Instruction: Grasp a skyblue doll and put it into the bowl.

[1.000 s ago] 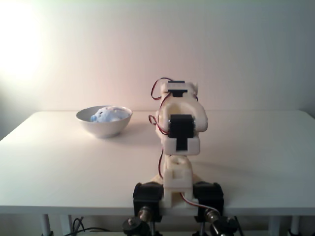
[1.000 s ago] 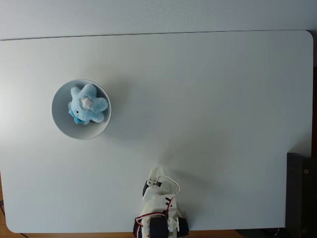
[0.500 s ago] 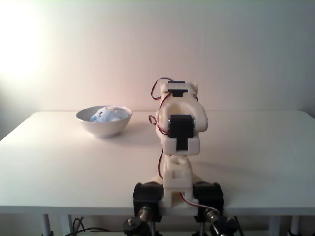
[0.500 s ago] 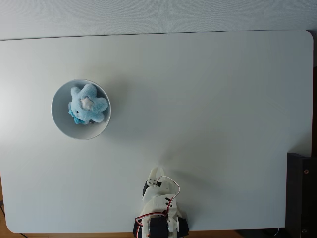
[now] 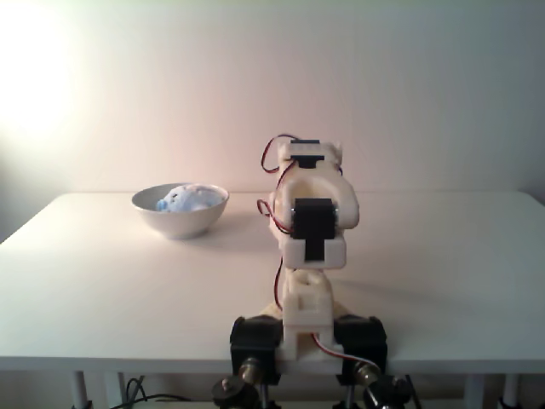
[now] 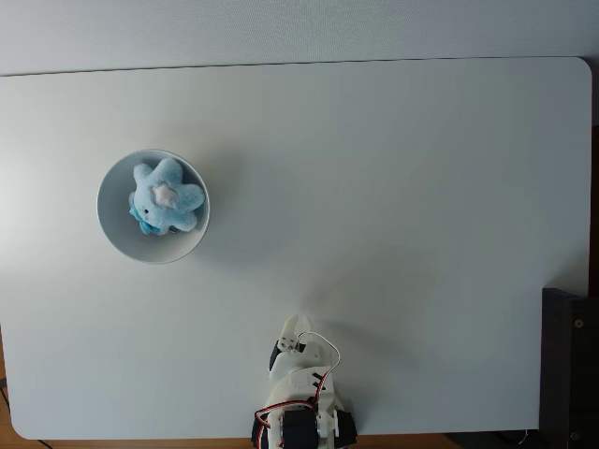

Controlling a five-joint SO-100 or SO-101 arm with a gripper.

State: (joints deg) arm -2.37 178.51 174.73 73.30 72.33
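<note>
The skyblue doll (image 6: 167,196) lies inside the white bowl (image 6: 115,234) on the left half of the table; from the front, its fluffy top (image 5: 186,198) pokes above the bowl's rim (image 5: 179,223). My arm (image 5: 311,230) is folded up over its base at the near table edge. In a fixed view from above, the gripper (image 6: 291,329) points toward the table's middle, far from the bowl, its fingers together with nothing between them.
The white table (image 6: 393,187) spreads wide to the right and behind the arm. A dark object (image 6: 569,369) stands beside the table's lower right corner. A plain wall (image 5: 383,85) rises behind the table.
</note>
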